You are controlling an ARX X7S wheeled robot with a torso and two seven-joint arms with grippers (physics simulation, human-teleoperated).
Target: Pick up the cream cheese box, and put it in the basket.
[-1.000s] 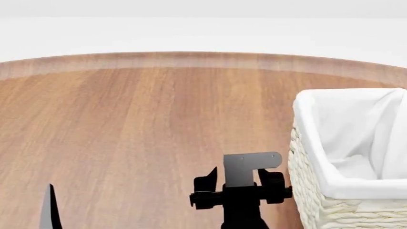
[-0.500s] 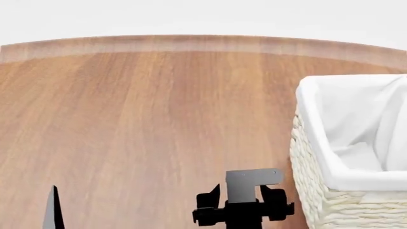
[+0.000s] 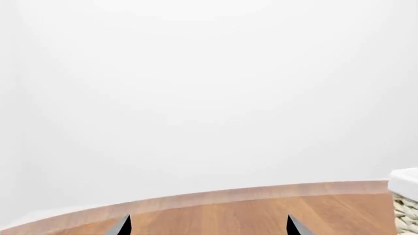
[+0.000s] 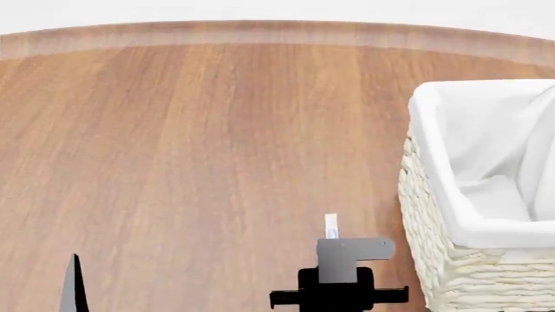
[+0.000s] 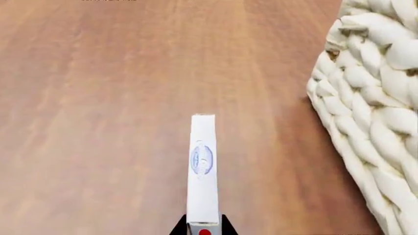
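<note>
Right end effector (image 5: 203,229) clamped on the cream cheese box (image 5: 202,171), held edge-on – thin white strip with a bluish-grey oval patch and a red mark at the grip end; no legible text. In the head view the box (image 4: 331,225) pokes out at 12 o'clock from the right end effector (image 4: 338,286), above the counter (image 4: 199,143). Basket (image 4: 468,227) sits at 3 o'clock of it, cut off by the frame edge. Left end effector (image 3: 207,226) – only two dark fingertips (image 3: 122,226) visible, set apart, nothing between them.

Wooden table (image 4: 199,143), plain white wall (image 3: 209,88)
</note>
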